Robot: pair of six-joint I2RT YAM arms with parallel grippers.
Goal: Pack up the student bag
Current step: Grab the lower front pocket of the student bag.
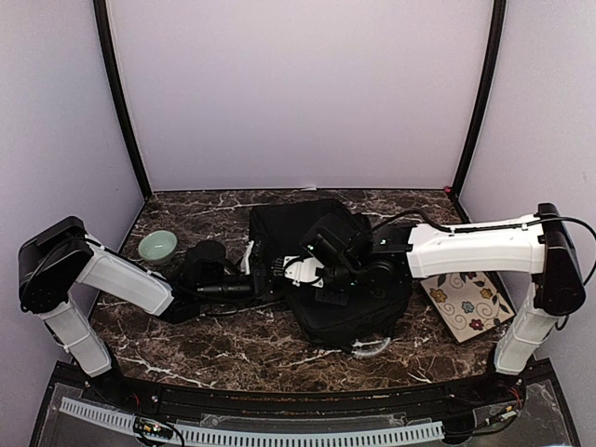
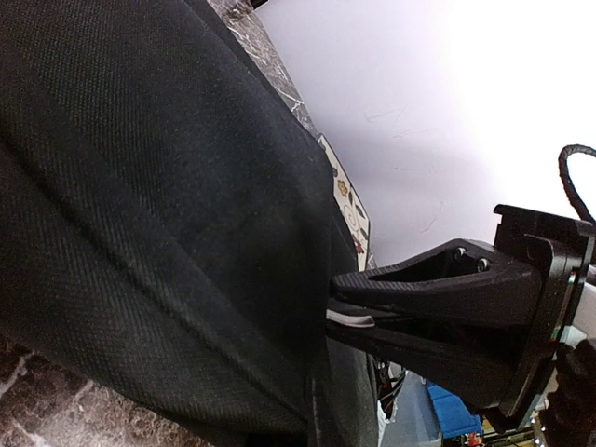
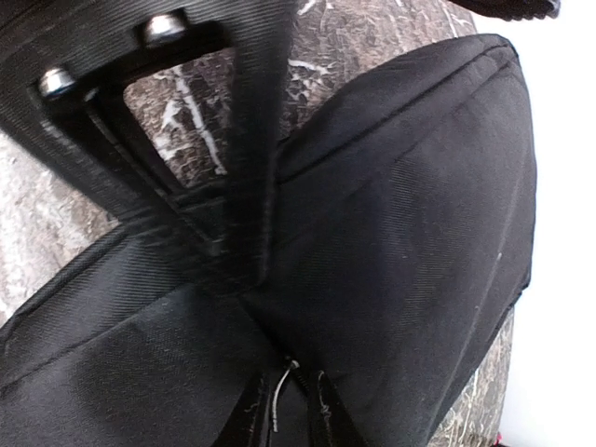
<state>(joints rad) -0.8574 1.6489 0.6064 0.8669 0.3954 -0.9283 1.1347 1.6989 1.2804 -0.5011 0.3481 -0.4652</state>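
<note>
The student bag (image 1: 358, 298) is a big black fabric backpack lying flat in the middle of the marble table. My left gripper (image 1: 257, 286) reaches in from the left and is shut on the bag's left edge. In the left wrist view its fingers (image 2: 400, 279) pinch a fold of the black cloth (image 2: 168, 223), with a thin white strip caught between them. My right gripper (image 1: 317, 274) is down on the bag's top. In the right wrist view it (image 3: 222, 268) is closing on a ridge of the fabric (image 3: 410, 233), just above a zipper with a white thread pull (image 3: 284, 396).
A small green bowl (image 1: 157, 246) stands at the left behind my left arm. A flower-patterned flat book (image 1: 468, 303) lies at the right of the bag, under my right arm. A metal ring (image 1: 369, 349) pokes out at the bag's near edge. Walls close the back and sides.
</note>
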